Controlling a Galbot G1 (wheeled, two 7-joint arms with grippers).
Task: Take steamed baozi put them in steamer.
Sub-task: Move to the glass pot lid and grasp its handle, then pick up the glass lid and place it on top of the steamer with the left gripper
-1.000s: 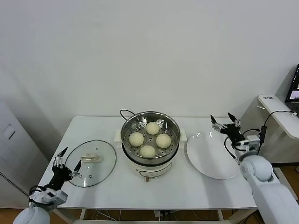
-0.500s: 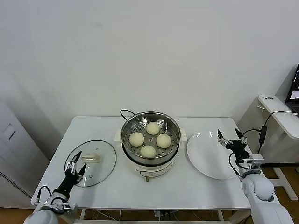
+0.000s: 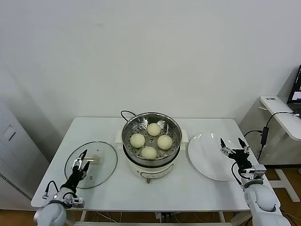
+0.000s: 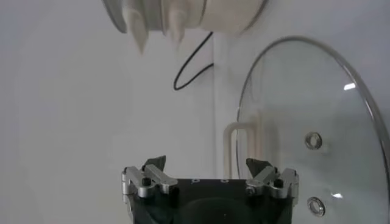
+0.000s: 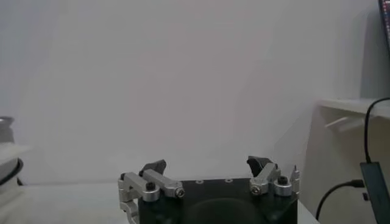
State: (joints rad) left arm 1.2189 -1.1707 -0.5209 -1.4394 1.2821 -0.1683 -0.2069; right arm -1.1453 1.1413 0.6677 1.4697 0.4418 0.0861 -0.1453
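Item 1, lower left of the head view: our left hand [image 3: 81, 165], spread and carrying nothing, hangs over the near rim of the glass lid [image 3: 101, 162] lying flat on the counter [image 3: 188, 188]. Risk: lowering from here, its tips could knock the lid and send it sliding toward the steamer.

Item 2, lower right: our right hand [image 3: 236, 152], spread and carrying nothing, sits just off the right edge of the white plate [image 3: 209, 162], which is bare. Risk: a low sweep inward could clip the plate's rim.

Item 3, centre, farther back: the steamer [image 3: 151, 125] with its black cord trailing behind, all four steamed baozi [image 3: 148, 152] resting on its perforated floor. We judge loading done; a needless reach in could dent a bun
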